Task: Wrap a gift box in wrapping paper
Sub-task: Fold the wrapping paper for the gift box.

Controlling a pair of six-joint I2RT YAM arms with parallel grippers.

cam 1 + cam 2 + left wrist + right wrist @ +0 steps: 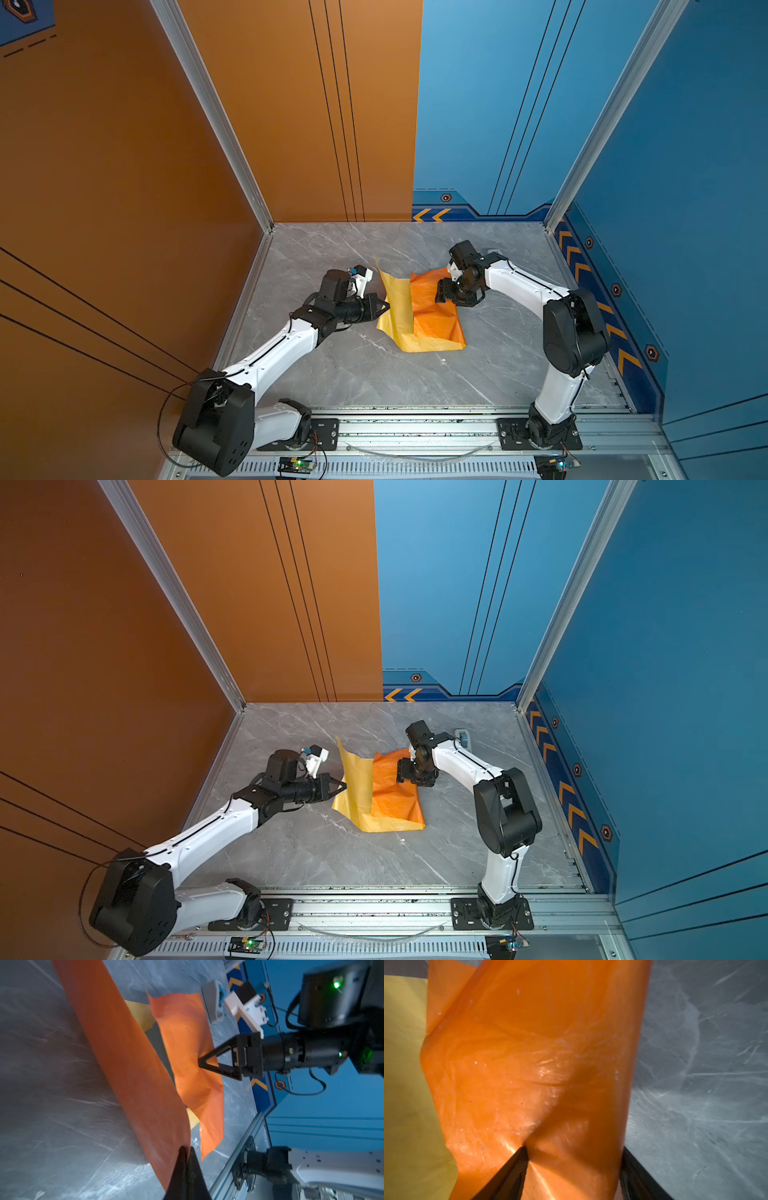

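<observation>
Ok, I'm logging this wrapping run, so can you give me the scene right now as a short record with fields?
wrapping paper: on the table; orange side folded flat, yellow side lifted
left gripper: shut on the lifted side's edge
right gripper: open, one tip pressing on the orange fold
box: not clearly visible
tape dispenser: on the table beyond the right arm, untouched

A grey marbled counter (365,374) lies between an orange wall (104,166) and a blue wall (478,104). A tape dispenser (462,737) stands towards the far right, well apart from a tiny white scrap (402,840). A metal rail (415,428) runs along the front edge.
</observation>
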